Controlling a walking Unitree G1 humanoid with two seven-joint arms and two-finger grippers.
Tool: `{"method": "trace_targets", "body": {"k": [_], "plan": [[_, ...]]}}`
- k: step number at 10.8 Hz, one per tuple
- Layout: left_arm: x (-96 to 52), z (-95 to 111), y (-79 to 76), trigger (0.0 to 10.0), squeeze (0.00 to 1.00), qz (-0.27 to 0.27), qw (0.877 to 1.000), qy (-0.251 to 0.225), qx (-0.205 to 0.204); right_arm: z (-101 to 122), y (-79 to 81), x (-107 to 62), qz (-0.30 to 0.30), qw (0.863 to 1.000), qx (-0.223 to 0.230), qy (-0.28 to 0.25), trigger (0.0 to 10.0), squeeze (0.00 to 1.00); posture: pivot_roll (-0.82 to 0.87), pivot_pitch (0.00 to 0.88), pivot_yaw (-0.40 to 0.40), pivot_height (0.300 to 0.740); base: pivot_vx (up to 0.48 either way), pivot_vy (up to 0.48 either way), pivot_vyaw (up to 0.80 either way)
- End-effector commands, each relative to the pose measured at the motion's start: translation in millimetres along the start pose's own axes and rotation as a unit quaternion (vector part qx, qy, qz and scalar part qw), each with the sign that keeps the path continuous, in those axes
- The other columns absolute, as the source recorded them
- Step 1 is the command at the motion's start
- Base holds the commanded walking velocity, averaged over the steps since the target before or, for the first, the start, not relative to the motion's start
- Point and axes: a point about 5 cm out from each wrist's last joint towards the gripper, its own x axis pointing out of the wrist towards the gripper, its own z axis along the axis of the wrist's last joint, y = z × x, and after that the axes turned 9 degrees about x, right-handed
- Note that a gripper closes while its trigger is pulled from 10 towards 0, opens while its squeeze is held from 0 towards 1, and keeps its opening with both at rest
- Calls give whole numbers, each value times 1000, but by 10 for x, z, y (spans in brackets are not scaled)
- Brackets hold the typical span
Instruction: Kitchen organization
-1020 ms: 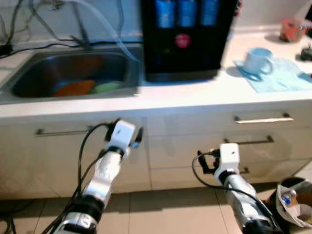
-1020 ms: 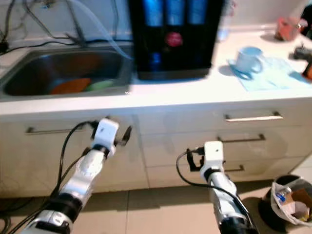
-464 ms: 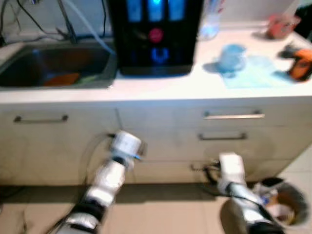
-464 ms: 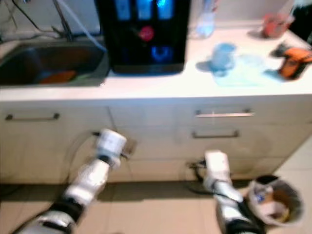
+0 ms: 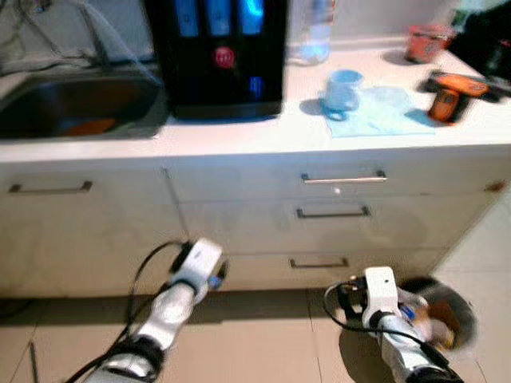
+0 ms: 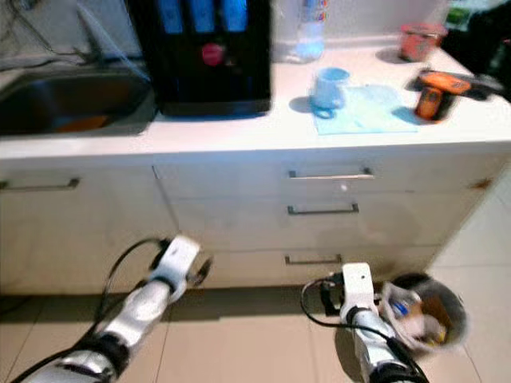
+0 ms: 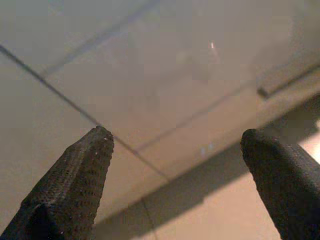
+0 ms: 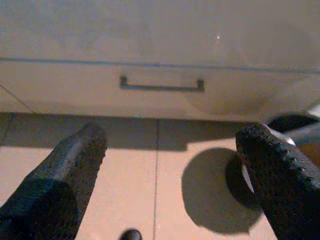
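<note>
Sink (image 5: 72, 112): a steel basin at the far left of the tabletop (image 5: 263, 140), with something orange lying in it, too blurred to name.
Water dispenser (image 5: 215, 56): a tall black box standing just right of the sink, with blue panels and a red round button on its front.
Bottle (image 5: 310, 32): clear plastic, upright behind the dispenser's right side.
Mug (image 5: 342, 89): pale blue, resting on the left edge of a light blue cloth (image 5: 383, 112).
Orange tool-like item (image 5: 445, 96): lying near the right end of the tabletop, beside the cloth.
Red cup (image 5: 423, 40): at the back, close to the wall.
Drawers (image 5: 335, 211): three cream fronts with slim bar handles below the mug.
Left tool (image 7: 175, 165): low, facing the cabinet fronts; fingers spread wide, holding nothing.
Right tool (image 8: 170, 165): low over the tiled floor, facing the bottom drawer handle (image 8: 161, 84); fingers spread wide, holding nothing.
Waste bin (image 5: 443, 307): on the floor at the right, just beside the right arm, with litter inside.
</note>
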Motion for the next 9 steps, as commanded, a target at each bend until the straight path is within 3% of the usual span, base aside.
{"method": "trace_targets", "body": {"k": [1,3,9], "plan": [[-28,-104,7,10000,0,-1,1000,28,1,-9,-11,3,-7,1000,-3,5,10000,0,-26,0,52,740,0,0,-800],[-75,-243,-6,10000,0,-1,998,65,-14,-120,-24,-21,-11,999,-11,29,10000,0,-28,0,48,740,0,0,-800],[-131,-401,-20,10000,0,-6,993,115,-20,-413,-42,-116,-22,995,-45,86,10000,0,-37,0,55,740,0,0,-800]]}}
